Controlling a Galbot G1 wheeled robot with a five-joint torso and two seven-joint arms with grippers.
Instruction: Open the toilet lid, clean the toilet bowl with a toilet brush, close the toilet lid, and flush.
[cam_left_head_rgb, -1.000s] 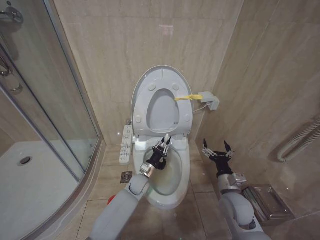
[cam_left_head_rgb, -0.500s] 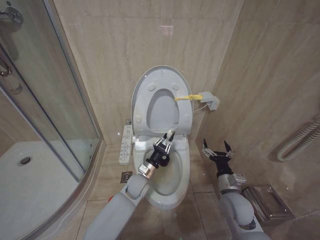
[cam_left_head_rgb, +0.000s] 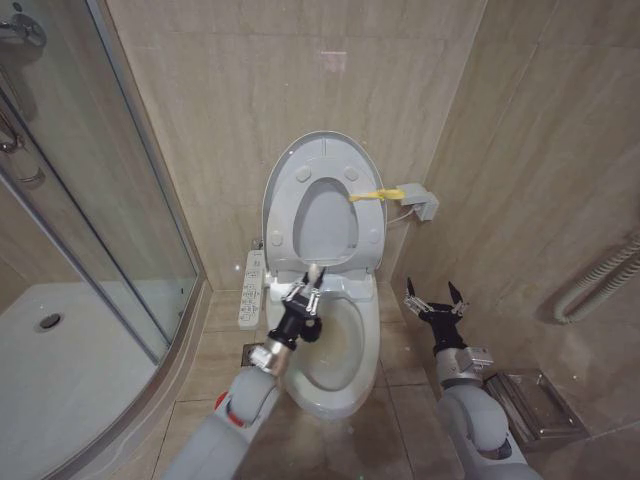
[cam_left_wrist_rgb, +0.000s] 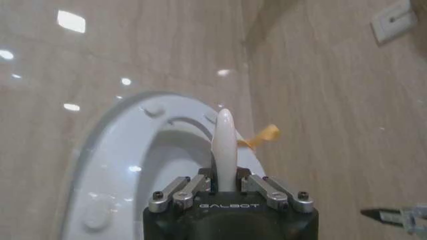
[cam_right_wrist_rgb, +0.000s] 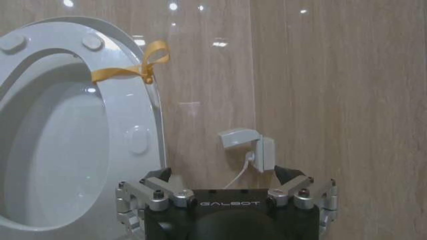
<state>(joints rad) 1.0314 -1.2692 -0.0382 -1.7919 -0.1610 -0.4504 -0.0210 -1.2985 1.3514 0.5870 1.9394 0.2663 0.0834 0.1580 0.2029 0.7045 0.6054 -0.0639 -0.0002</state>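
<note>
**Left arm holds the brush over the open bowl; right arm waits beside it**

Your left gripper (cam_left_head_rgb: 303, 297) sits over the rear left rim of the white elongated ceramic toilet bowl (cam_left_head_rgb: 345, 395), its jaws closed on the thin white stick handle of the toilet brush (cam_left_wrist_rgb: 225, 150). In the left wrist view the handle's rounded tip stands up out of the jaws; the bristle head is hidden from you.

The large glossy white oval plastic toilet lid (cam_left_head_rgb: 322, 145) stands upright against the beige tiled wall (cam_left_head_rgb: 250, 90), with the white ring-shaped seat (cam_left_head_rgb: 372, 235) raised flat against it — both are up, and the bowl is open. A yellow strap loop (cam_left_head_rgb: 376, 195) hangs off the raised lid's right edge, near a small white wall box (cam_left_head_rgb: 418, 200) with a cord.

Your right gripper (cam_left_head_rgb: 433, 300) hovers just beside the bowl's right side, above the floor tiles, jaws spread wide and holding nothing.

A white control panel (cam_left_head_rgb: 252, 288) is attached to the toilet left of the bowl, beside the glass shower enclosure (cam_left_head_rgb: 90, 200).
</note>
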